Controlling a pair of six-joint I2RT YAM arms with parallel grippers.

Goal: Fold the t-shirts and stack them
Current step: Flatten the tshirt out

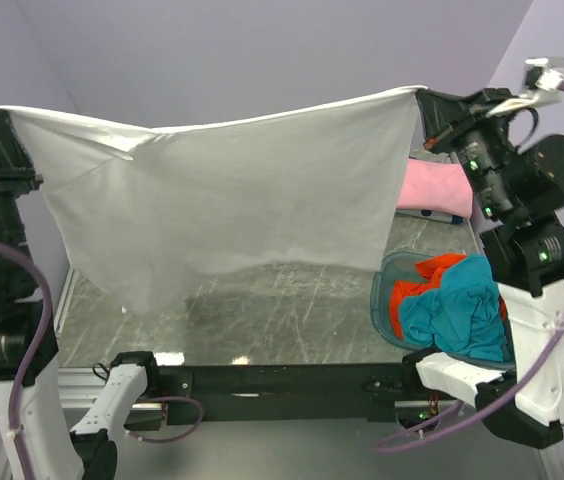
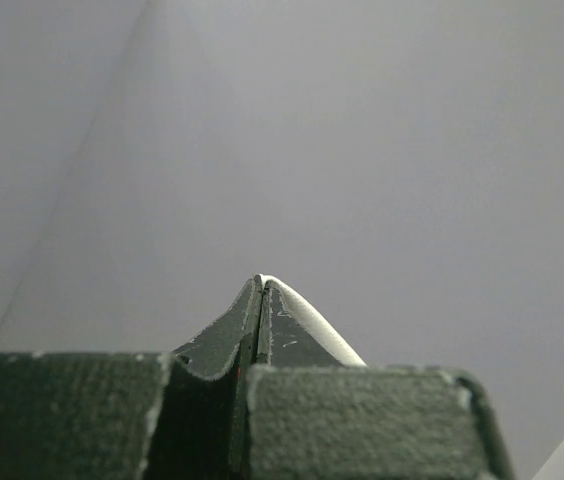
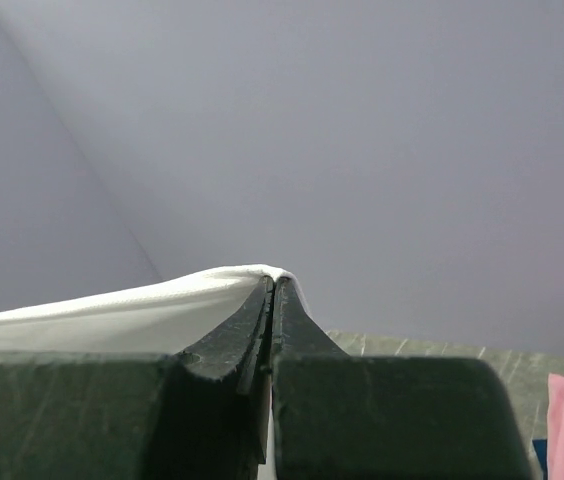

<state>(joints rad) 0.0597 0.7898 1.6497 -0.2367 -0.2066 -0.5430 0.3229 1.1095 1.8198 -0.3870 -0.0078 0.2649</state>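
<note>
The white t-shirt hangs stretched in the air between both arms, its lower edge just above the table. My left gripper is shut on its upper left corner, and the left wrist view shows a strip of white cloth over my left gripper. My right gripper is shut on the upper right corner; white cloth runs leftward from my right gripper. A pink t-shirt lies folded at the back right. Teal and orange-red t-shirts sit crumpled in the blue basket.
The dark scratched table lies below the hanging shirt. The basket stands at the table's right edge, close to the right arm's base. A lilac wall is behind.
</note>
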